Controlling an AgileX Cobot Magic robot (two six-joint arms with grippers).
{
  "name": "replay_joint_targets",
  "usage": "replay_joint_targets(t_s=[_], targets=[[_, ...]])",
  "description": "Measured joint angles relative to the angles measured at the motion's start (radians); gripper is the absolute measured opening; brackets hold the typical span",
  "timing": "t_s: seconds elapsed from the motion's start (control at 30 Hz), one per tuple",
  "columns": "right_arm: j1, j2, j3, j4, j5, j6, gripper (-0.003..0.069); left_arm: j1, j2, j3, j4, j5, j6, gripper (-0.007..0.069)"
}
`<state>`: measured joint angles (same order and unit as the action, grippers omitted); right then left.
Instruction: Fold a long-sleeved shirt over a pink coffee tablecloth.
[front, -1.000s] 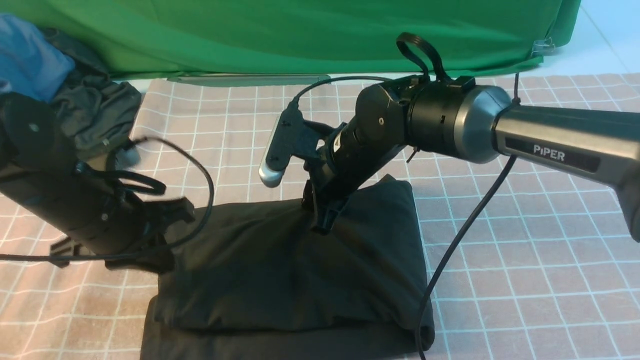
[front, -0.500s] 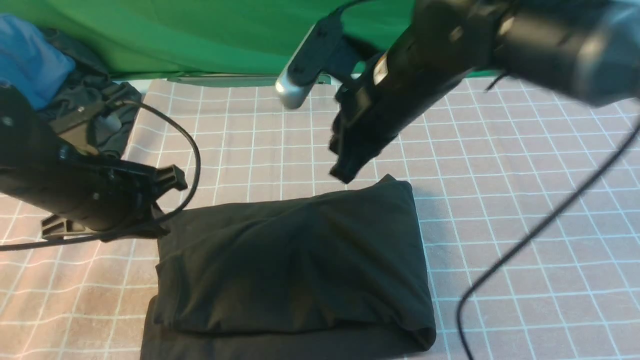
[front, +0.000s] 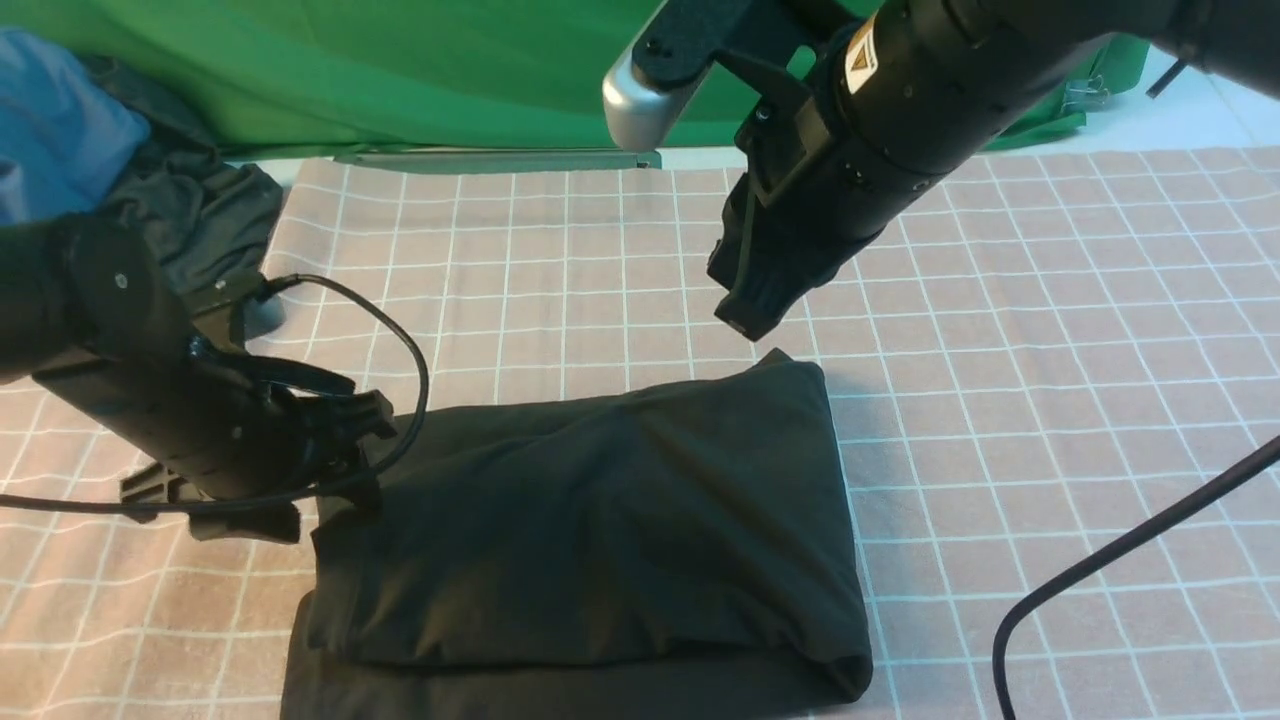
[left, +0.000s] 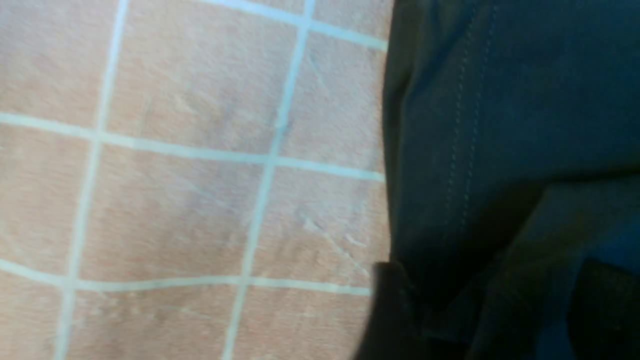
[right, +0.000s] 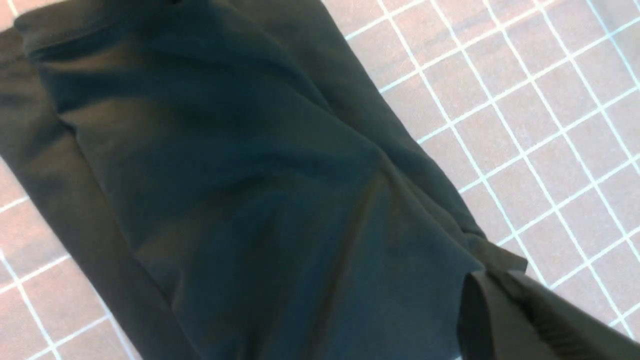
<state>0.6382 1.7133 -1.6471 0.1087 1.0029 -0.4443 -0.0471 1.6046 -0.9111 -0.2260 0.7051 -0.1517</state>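
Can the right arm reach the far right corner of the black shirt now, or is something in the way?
Probably yes. The right gripper hangs shut just above that corner of the long-sleeved shirt, nothing between them; the left gripper is at the shirt's opposite side.

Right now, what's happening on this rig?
A two-arm robot is folding a black long-sleeved shirt on the pink coffee tablecloth. The shirt lies folded into a compact, layered rectangle. The left gripper is down at the shirt's far left corner, jaws open. The right gripper hangs shut and empty in the air above the shirt's far edge. Neither holds the shirt.
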Motion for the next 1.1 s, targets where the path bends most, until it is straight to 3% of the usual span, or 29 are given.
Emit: replay_joint_targets(t_s=[0.1,0.23,1.1], targets=[[0.000,0.000,0.000,0.018,0.000,0.002,0.0037,0.000,0.000,0.000,-0.025,0.002,0.040,0.0168],[0.000,0.000,0.000,0.023,0.000,0.003,0.0037,0.000,0.000,0.000,-0.031,0.002,0.075,0.0031],[0.000,0.000,0.000,0.030,0.007,0.012,0.0037,-0.001,-0.062,-0.027,0.122,-0.040,0.074,0.0030]])
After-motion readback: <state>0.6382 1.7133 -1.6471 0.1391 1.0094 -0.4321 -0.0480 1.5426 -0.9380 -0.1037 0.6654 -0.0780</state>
